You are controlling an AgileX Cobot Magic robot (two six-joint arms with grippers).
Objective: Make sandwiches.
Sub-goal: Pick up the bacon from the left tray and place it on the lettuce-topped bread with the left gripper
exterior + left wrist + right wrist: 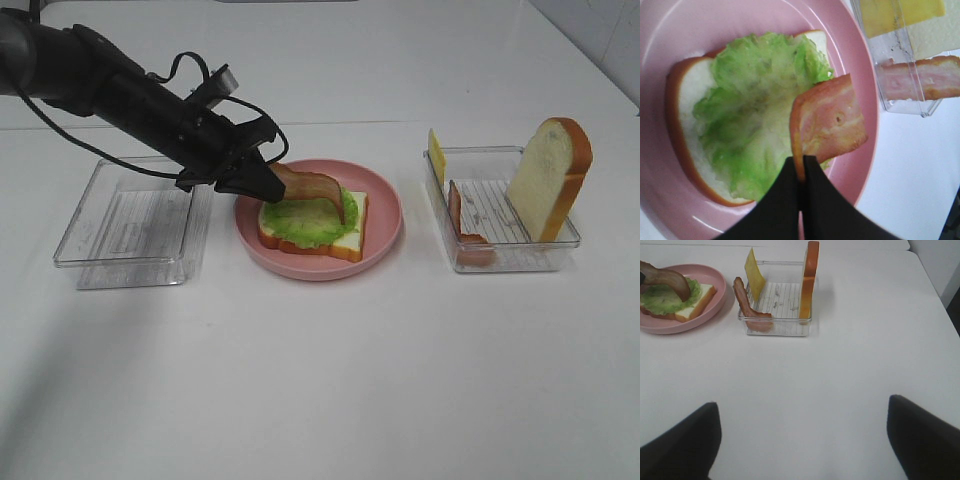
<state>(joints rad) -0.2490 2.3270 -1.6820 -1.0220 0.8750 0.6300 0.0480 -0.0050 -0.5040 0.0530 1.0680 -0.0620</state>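
Right gripper [801,402]: fingers stood spread wide, empty, above table [840,365].
Left gripper [801,167]: fingers pinched one end of bacon strip [827,125], which drooped onto lettuce [755,110].
Pink plate [860,70]: held bread slice [687,100] under lettuce.

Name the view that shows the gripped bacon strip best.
Left wrist: the bacon strip looms large, pinched in the left gripper above the lettuce. Exterior high shows it small; right wrist crops it.

Lab-type test bench prob.: bare white table [320,400], cabled robot arm [100,85], toy food [548,180], clear trays [130,225].
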